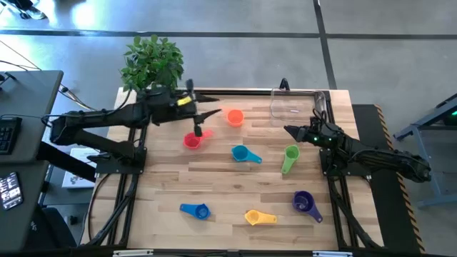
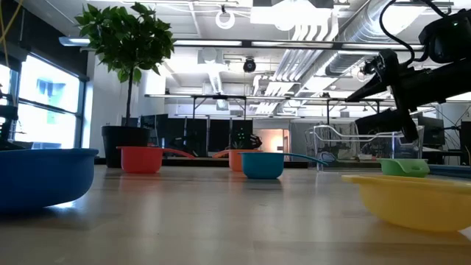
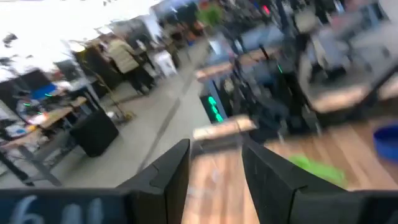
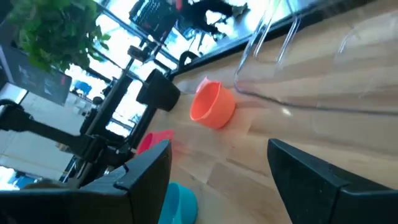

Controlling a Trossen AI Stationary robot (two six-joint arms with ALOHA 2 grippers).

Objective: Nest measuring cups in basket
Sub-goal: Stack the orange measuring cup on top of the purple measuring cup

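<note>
My left hand (image 1: 203,123) hangs parted and empty high above the table. My right hand (image 1: 292,130) waits partly open beside the clear basket (image 1: 291,106), ready to receive.

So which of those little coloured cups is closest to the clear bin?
The green cup: it sits nearest the clear basket at the table's far edge; the rest lie farther off.

Ceiling lights are blowing out overhead, window glare is washing behind the left gripper (image 3: 214,180), whose view is smearing.
</note>
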